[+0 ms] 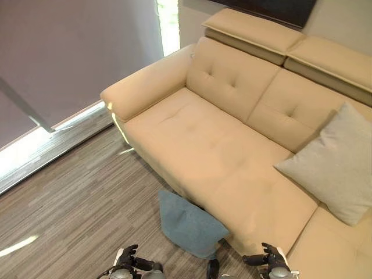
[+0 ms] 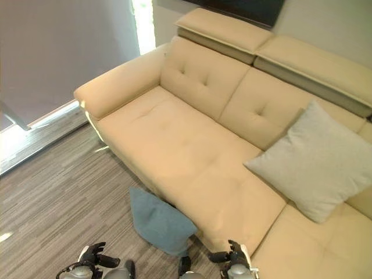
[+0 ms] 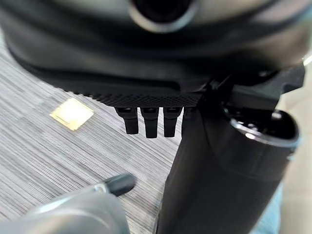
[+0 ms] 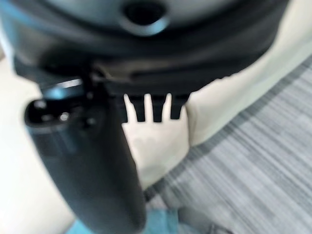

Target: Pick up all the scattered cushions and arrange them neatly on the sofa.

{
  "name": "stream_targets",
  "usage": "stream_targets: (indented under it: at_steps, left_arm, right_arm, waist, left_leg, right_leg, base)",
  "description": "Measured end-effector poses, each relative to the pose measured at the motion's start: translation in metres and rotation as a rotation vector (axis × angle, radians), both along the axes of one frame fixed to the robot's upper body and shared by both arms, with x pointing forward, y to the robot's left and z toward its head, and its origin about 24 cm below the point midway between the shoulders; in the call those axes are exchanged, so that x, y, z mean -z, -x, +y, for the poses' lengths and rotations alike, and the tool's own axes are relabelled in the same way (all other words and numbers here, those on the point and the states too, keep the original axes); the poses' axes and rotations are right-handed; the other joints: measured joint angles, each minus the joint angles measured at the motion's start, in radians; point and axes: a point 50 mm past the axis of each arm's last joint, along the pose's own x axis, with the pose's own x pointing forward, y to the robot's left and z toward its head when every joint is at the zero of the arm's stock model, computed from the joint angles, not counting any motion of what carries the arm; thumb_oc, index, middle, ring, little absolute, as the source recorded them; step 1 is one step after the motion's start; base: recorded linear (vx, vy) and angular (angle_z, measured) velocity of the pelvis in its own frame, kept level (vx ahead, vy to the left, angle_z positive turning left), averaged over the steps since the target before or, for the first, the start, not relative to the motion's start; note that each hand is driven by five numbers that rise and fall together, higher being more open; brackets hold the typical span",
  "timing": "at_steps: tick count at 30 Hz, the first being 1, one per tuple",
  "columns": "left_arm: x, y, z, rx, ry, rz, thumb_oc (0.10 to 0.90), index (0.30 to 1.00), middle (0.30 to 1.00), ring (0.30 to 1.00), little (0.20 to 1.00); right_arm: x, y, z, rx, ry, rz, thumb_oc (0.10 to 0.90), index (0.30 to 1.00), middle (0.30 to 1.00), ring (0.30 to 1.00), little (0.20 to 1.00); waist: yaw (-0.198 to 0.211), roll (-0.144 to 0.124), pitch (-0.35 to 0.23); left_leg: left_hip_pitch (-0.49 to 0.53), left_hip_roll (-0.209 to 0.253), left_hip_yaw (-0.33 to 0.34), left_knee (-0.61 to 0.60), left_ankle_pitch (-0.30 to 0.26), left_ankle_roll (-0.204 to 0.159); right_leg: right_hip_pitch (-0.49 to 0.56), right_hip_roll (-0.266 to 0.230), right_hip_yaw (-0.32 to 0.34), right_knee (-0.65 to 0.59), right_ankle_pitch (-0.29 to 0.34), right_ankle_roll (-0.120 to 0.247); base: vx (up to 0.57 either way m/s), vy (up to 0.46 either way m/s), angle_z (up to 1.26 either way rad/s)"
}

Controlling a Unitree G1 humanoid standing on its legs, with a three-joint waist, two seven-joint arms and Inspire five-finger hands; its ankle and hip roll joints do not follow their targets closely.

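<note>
A blue cushion [image 1: 189, 224] lies on the wooden floor [image 1: 75, 197], leaning against the front edge of the beige sofa [image 1: 209, 151]. A grey cushion [image 1: 337, 163] stands on the seat against the backrest, toward the sofa's right end. The left hand [image 1: 129, 260] and the right hand [image 1: 268, 256] hang low in front of the sofa; both have their fingers [image 3: 151, 124] straight and hold nothing.

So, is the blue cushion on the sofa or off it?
Off: the blue cushion lies on the floor, against the sofa's front edge.
</note>
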Motion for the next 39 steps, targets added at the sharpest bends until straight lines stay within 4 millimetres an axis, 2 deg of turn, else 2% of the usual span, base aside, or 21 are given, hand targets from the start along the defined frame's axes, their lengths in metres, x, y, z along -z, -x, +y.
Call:
stream_targets:
  at_steps: [2,4,5,7,10,11,12,14,17,18,19,20,21,22,24,26,28,33,36,38,39]
  left_arm:
    - [-0.001,-0.005,-0.001,-0.006,0.005,-0.010,0.800,0.900,0.900,0.900,0.900]
    - [-0.001,-0.005,-0.003,0.003,0.008,-0.010,0.800,0.900,0.900,0.900,0.900]
    - [-0.001,-0.005,-0.004,0.016,0.006,-0.006,0.800,0.900,0.900,0.900,0.900]
    - [-0.002,-0.009,-0.005,0.044,-0.005,-0.013,0.800,0.900,0.900,0.900,0.900]
    - [-0.003,-0.009,-0.003,0.042,-0.010,-0.015,0.800,0.900,0.900,0.900,0.900]
    - [-0.004,-0.009,0.004,0.038,-0.027,-0.013,0.800,0.900,0.900,0.900,0.900]
    - [-0.006,-0.011,0.010,0.037,-0.043,-0.020,0.800,0.900,0.900,0.900,0.900]
    - [-0.010,-0.011,0.025,0.024,-0.080,-0.022,0.800,0.900,0.900,0.900,0.900]
    - [-0.012,-0.009,0.036,-0.014,-0.095,-0.032,0.800,0.900,0.900,0.900,0.900]
    - [-0.012,-0.008,0.039,-0.022,-0.100,-0.030,0.800,0.900,0.900,0.900,0.900]
    - [-0.012,-0.006,0.041,-0.030,-0.102,-0.028,0.800,0.900,0.900,0.900,0.900]
    - [-0.012,-0.003,0.043,-0.034,-0.107,-0.021,0.800,0.900,0.900,0.900,0.900]
    - [-0.012,-0.001,0.045,-0.034,-0.111,-0.016,0.800,0.900,0.900,0.900,0.900]
    - [-0.011,0.006,0.049,-0.038,-0.122,-0.001,0.800,0.900,0.900,0.900,0.900]
    - [-0.006,0.023,0.052,-0.048,-0.124,0.048,0.800,0.900,0.900,0.900,0.900]
    - [-0.001,0.034,0.046,-0.052,-0.107,0.081,0.800,0.900,0.900,0.900,0.900]
    - [0.001,0.038,0.043,-0.053,-0.099,0.092,0.800,0.900,0.900,0.900,0.900]
    - [0.001,0.027,0.032,-0.033,-0.075,0.062,0.800,0.900,0.900,0.900,0.900]
    - [-0.004,0.008,0.028,-0.020,-0.067,0.017,0.800,0.900,0.900,0.900,0.900]
    - [-0.005,0.001,0.026,-0.014,-0.063,-0.002,0.800,0.900,0.900,0.900,0.900]
    - [-0.005,0.000,0.022,-0.012,-0.053,-0.006,0.800,0.900,0.900,0.900,0.900]
  right_arm:
    - [0.001,0.002,0.001,-0.007,0.002,0.008,0.800,0.900,0.900,0.900,0.900]
    - [0.002,0.006,-0.001,0.000,0.006,0.016,0.800,0.900,0.900,0.900,0.900]
    - [0.003,0.008,-0.001,0.006,0.007,0.021,0.800,0.900,0.900,0.900,0.900]
    - [0.008,0.021,0.005,0.019,-0.009,0.050,0.800,0.900,0.900,0.900,0.900]
    - [0.008,0.015,0.010,0.013,-0.021,0.039,0.800,0.900,0.900,0.900,0.900]
    - [0.009,0.011,0.018,0.003,-0.041,0.029,0.800,0.900,0.900,0.900,0.900]
    - [0.009,0.007,0.023,-0.006,-0.051,0.026,0.800,0.900,0.900,0.900,0.900]
    - [0.005,-0.007,0.033,-0.041,-0.064,-0.006,0.800,0.900,0.900,0.900,0.900]
    - [0.005,-0.007,0.034,-0.049,-0.069,-0.003,0.800,0.900,0.900,0.900,0.900]
    - [0.006,-0.005,0.034,-0.048,-0.070,0.002,0.800,0.900,0.900,0.900,0.900]
    - [0.007,-0.004,0.034,-0.050,-0.070,0.004,0.800,0.900,0.900,0.900,0.900]
    - [0.006,-0.006,0.034,-0.053,-0.071,-0.001,0.800,0.900,0.900,0.900,0.900]
    - [0.007,-0.004,0.034,-0.054,-0.072,0.003,0.800,0.900,0.900,0.900,0.900]
    - [0.007,-0.003,0.035,-0.064,-0.071,0.008,0.800,0.900,0.900,0.900,0.900]
    - [0.008,-0.001,0.035,-0.066,-0.071,0.010,0.800,0.900,0.900,0.900,0.900]
    - [0.007,-0.003,0.032,-0.065,-0.063,0.006,0.800,0.900,0.900,0.900,0.900]
    - [0.008,0.003,0.031,-0.061,-0.062,0.019,0.800,0.900,0.900,0.900,0.900]
    - [0.008,0.007,0.024,-0.055,-0.047,0.026,0.800,0.900,0.900,0.900,0.900]
    - [0.007,0.005,0.021,-0.056,-0.038,0.019,0.800,0.900,0.900,0.900,0.900]
    - [0.004,-0.002,0.020,-0.061,-0.034,-0.001,0.800,0.900,0.900,0.900,0.900]
    - [0.002,-0.007,0.019,-0.064,-0.028,-0.020,0.800,0.900,0.900,0.900,0.900]
  waist:
    - [0.010,0.000,0.001]
    - [0.011,0.005,-0.001]
    - [0.008,0.004,-0.001]
    - [-0.004,-0.037,-0.007]
    - [-0.002,-0.038,-0.005]
    - [-0.004,-0.042,-0.004]
    - [0.012,-0.041,0.000]
    - [0.023,-0.040,0.010]
    - [0.032,-0.034,0.016]
    - [0.043,-0.036,0.016]
    - [0.050,-0.038,0.016]
    - [0.054,-0.037,0.016]
    - [0.061,-0.038,0.016]
    - [0.076,-0.047,0.012]
    - [0.098,-0.066,0.000]
    - [0.099,-0.059,0.001]
    - [0.098,-0.061,0.000]
    - [0.093,-0.058,-0.003]
    - [0.094,-0.051,0.001]
    - [0.096,-0.045,0.008]
    - [0.093,-0.040,0.009]
  left_leg:
    - [-0.021,-0.006,-0.065,-0.014,0.027,-0.002]
    - [-0.016,-0.006,-0.070,-0.009,0.033,0.007]
    - [-0.006,-0.013,-0.069,-0.013,0.059,0.032]
    - [0.018,-0.080,-0.027,-0.021,0.063,0.086]
    - [0.035,-0.099,0.022,-0.038,0.058,0.104]
    - [0.046,-0.126,0.059,-0.047,0.049,0.123]
    - [0.047,-0.127,0.096,-0.048,0.040,0.141]
    - [0.044,-0.134,0.143,-0.036,0.024,0.163]
    - [0.090,-0.144,0.163,-0.067,0.018,0.181]
    - [0.100,-0.145,0.174,-0.068,0.011,0.188]
    - [0.110,-0.144,0.181,-0.076,0.007,0.188]
    - [0.120,-0.137,0.187,-0.092,0.017,0.199]
    - [0.125,-0.135,0.193,-0.103,0.024,0.191]
    - [0.118,-0.127,0.216,-0.103,0.027,0.192]
    - [0.121,-0.129,0.250,-0.101,0.023,0.186]
    - [0.127,-0.118,0.251,-0.095,0.023,0.183]
    - [0.133,-0.113,0.245,-0.093,0.024,0.183]
    - [0.112,-0.108,0.211,-0.047,0.022,0.176]
    - [0.048,-0.107,0.154,0.050,0.010,0.148]
    - [0.018,-0.105,0.088,0.098,0.012,0.114]
    - [0.012,-0.109,0.017,0.090,0.027,0.087]
  right_leg:
    - [0.000,0.014,0.037,-0.003,-0.002,0.009]
    - [0.011,0.015,0.055,0.002,0.002,0.020]
    - [0.021,0.010,0.063,0.002,-0.002,0.030]
    - [-0.002,-0.060,0.103,0.049,-0.020,0.065]
    - [-0.040,-0.091,0.144,0.094,-0.023,0.073]
    - [-0.067,-0.120,0.160,0.115,-0.018,0.101]
    - [-0.097,-0.129,0.163,0.132,-0.004,0.120]
    - [-0.112,-0.141,0.113,0.125,0.027,0.111]
    - [-0.100,-0.141,0.006,0.146,0.051,0.096]
    - [-0.101,-0.141,0.002,0.157,0.050,0.098]
    - [-0.105,-0.139,-0.014,0.174,0.037,0.115]
    - [-0.116,-0.125,-0.025,0.223,-0.012,0.141]
    - [-0.127,-0.114,-0.027,0.257,-0.043,0.136]
    - [-0.146,-0.084,-0.044,0.327,-0.114,0.113]
    - [-0.131,-0.057,-0.050,0.288,-0.149,0.078]
    - [-0.072,-0.019,-0.037,0.179,-0.090,0.054]
    - [-0.044,-0.001,-0.037,0.135,-0.073,0.049]
    - [0.005,0.018,-0.038,0.055,-0.043,0.044]
    - [0.002,0.018,-0.039,0.039,-0.039,0.037]
    - [-0.014,0.018,-0.030,0.039,-0.037,0.027]
    - [-0.020,0.015,-0.017,0.039,-0.034,0.024]
  base:
    - [0.17,0.274,-0.57]
    - [0.11,0.250,-0.51]
    - [0.07,0.318,-0.36]
    - [0.03,0.374,-0.31]
    - [-0.08,0.257,-0.49]
    - [-0.13,0.237,-0.71]
    - [-0.11,0.226,-1.13]
    - [-0.08,0.233,-0.75]
    - [-0.05,0.157,-0.21]
    - [-0.06,0.154,-0.36]
    - [-0.05,0.069,-0.22]
    - [-0.03,0.036,-0.15]
    - [-0.07,0.043,-0.20]
    - [-0.05,0.020,-0.31]
    - [-0.02,-0.009,-0.55]
    - [-0.01,-0.026,-0.30]
    - [-0.02,-0.034,0.01]
    - [-0.06,-0.044,0.15]
    - [-0.08,-0.013,0.17]
    - [-0.01,0.028,-0.11]
    - [0.07,0.049,-0.24]
